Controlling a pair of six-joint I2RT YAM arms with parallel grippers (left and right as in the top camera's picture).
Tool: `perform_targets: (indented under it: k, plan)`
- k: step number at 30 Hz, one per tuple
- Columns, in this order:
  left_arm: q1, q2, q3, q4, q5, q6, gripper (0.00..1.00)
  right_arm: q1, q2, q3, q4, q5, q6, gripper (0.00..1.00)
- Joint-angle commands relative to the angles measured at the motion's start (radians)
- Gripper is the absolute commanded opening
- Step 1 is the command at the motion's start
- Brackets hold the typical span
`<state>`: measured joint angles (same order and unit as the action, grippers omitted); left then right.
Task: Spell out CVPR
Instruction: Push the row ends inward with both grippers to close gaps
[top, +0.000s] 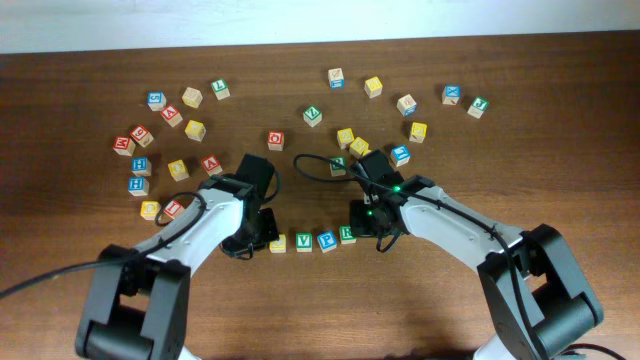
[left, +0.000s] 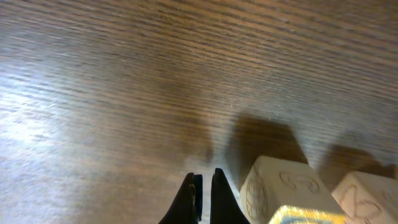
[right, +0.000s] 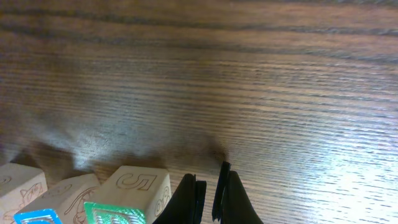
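1. Left pincer (left: 204, 182): fingers pinched nearly together, just a sliver of gap, nothing btw them. It sits low over the table (left: 124, 74).
2. Right pincer (right: 209, 182): same. Narrow, holding nothing, low over bare wood.
3. Task's things: a row of 4 blocks lies btw the two pincers.
   - Yellow block (top: 277, 244) is just beside the left pincer, on its inner side.
   - Then come the V block (top: 303, 241) and the P block (top: 326, 240).
   - R block (top: 347, 234) is just beside the right pincer.
   - Can't tell if either end block touches a finger.
4. Yellow block's letter is too small to read from overhead, and the left wrist view shows only faint side carvings. Prob. the C, but unconfirmed.
5. R block sits a bit farther from the robot than the other three, so the row kinks slightly at the right pincer's end.
6. Step in hand (my read): the word looks laid out. This is the tail end of placing, w/ one pincer at each end of the row.
7. Next move calls for one of two things:
   - a small nudge on the R block toward the robot to square the line;
   - or both pincers pushing inward to close the gaps in the row.
   - That sideways push would prob. shove the end blocks and tighten the spacing.
8. Loose blocks (top: 192, 97) lie well beyond both pincers on the far side. They aren't needed if the yellow one is the C.
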<state>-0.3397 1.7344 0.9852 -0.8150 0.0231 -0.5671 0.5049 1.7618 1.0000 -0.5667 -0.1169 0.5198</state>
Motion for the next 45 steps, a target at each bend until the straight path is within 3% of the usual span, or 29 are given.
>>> perform_targets:
  k: [1, 18, 24, 45]
  plan:
    - [0.002, 0.037, -0.005, 0.008, 0.035, 0.016, 0.0, 0.006, 0.012, -0.009, 0.003, -0.036, -0.015, 0.04]
    - [-0.053, 0.038, -0.005, 0.034, 0.085, 0.016, 0.0, 0.08, 0.012, -0.009, 0.007, -0.112, -0.056, 0.04]
    - [-0.053, 0.038, -0.005, 0.065, 0.085, 0.154, 0.0, 0.08, 0.012, -0.009, 0.006, -0.142, -0.06, 0.04]
    - [-0.077, 0.038, -0.005, 0.081, 0.117, 0.248, 0.0, 0.086, 0.012, -0.009, 0.006, -0.197, 0.044, 0.04]
